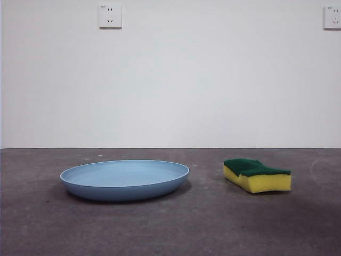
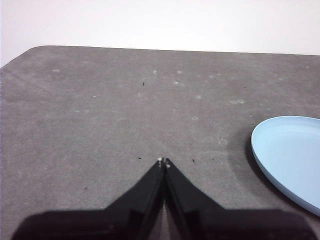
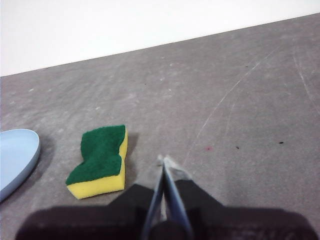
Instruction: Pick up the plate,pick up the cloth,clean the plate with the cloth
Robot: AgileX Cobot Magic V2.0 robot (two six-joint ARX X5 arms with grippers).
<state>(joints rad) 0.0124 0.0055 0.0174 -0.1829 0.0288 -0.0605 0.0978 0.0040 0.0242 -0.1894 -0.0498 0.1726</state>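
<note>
The light-blue plate (image 1: 125, 179) lies flat on the grey table, left of centre in the front view. The cloth, a yellow sponge with a green top (image 1: 257, 175), lies to its right, apart from it. My left gripper (image 2: 163, 162) is shut and empty above bare table, with the plate's edge (image 2: 290, 160) off to one side. My right gripper (image 3: 164, 161) is shut and empty, close beside the sponge (image 3: 100, 157), with the plate's rim (image 3: 17, 157) further off. Neither gripper shows in the front view.
The grey table top (image 1: 170, 229) runs back to a white wall with two sockets (image 1: 110, 16). The table's rounded far corner (image 2: 35, 50) shows in the left wrist view.
</note>
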